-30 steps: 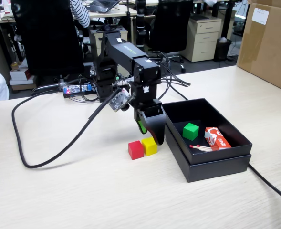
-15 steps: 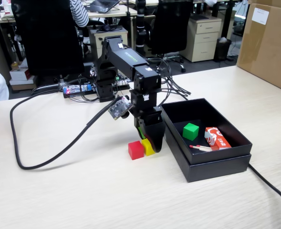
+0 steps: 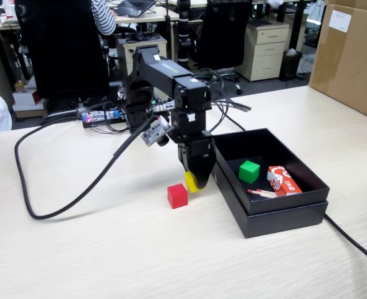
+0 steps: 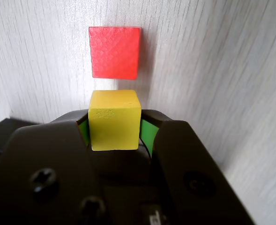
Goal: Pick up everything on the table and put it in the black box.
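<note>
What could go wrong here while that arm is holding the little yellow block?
The gripper pinches the yellow cube only by its sides near the tips, so it might slip out before reaching the black box. The red cube sits on the table close beside the gripper, so a low swing could knock it away. The box wall stands close on the other side; moving across too low might bump or shove the box.
</note>
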### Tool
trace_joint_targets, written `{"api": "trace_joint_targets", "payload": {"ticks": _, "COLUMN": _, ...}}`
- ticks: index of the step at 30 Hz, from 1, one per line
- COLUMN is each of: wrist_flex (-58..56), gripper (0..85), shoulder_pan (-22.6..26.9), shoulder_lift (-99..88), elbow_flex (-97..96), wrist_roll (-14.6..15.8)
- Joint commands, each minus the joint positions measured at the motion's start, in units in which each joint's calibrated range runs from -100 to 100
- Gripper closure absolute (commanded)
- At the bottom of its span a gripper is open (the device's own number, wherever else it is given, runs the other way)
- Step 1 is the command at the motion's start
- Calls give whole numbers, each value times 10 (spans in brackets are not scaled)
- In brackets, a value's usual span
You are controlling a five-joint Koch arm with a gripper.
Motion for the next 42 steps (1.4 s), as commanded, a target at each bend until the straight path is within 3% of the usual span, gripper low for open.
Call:
{"api": "trace_joint_targets", "payload": {"ticks": 1, "wrist_flex": 1, "gripper": 846, "shoulder_pan": 20, "shoulder_lift": -162, "elbow_flex": 51, "wrist_roll": 5}}
{"api": "trace_joint_targets", "payload": {"ticks": 9, "wrist_flex": 1, "gripper": 846, "shoulder_pan": 80, "shoulder_lift": -255, "elbow_flex": 59, "wrist_roll": 8}}
{"api": "trace_joint_targets", "payload": {"ticks": 17, "wrist_flex": 1, "gripper": 846, "shoulder_pan": 135, "shoulder_lift": -164, "elbow_flex": 73, "wrist_roll": 20}}
{"api": "trace_joint_targets", "payload": {"ticks": 24, "wrist_flex": 1, "gripper": 846, "shoulder_pan": 147, "shoulder_lift": 14, "elbow_flex": 132, "wrist_roll": 21}}
{"api": "trace_joint_targets", "payload": {"ticks": 31, "wrist_flex": 2, "gripper": 846, "shoulder_pan": 153, "shoulder_lift": 57, "elbow_flex": 134, "wrist_roll": 24}}
{"api": "trace_joint_targets", "payload": {"ticks": 33, "wrist_flex": 1, "gripper": 714, "shoulder_pan": 150, "shoulder_lift": 69, "elbow_flex": 119, "wrist_roll": 23}}
{"api": "trace_joint_targets", "payload": {"ticks": 42, "wrist_flex": 0, "gripper": 455, "shoulder_pan": 132, "shoulder_lift": 60, "elbow_flex": 82, "wrist_roll": 22}}
